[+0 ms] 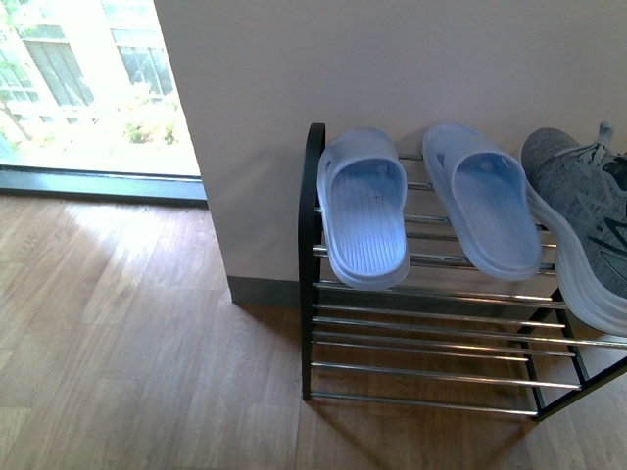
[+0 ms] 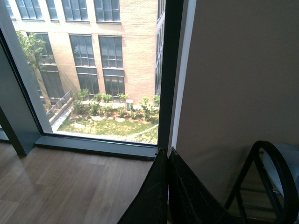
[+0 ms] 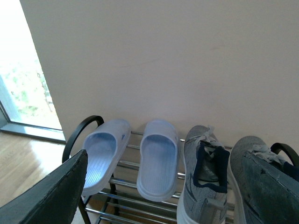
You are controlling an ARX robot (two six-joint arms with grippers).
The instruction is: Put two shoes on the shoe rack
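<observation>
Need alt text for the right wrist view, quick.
Two pale blue rubber slide sandals and two grey knit sneakers sit side by side on the top tier of a black-framed, chrome-rod shoe rack against a plain wall.

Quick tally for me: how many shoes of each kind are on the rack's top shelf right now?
Pale blue slide sandals: 2
Grey knit sneakers: 2
Total: 4 shoes, all on the top shelf of the shoe rack
</observation>
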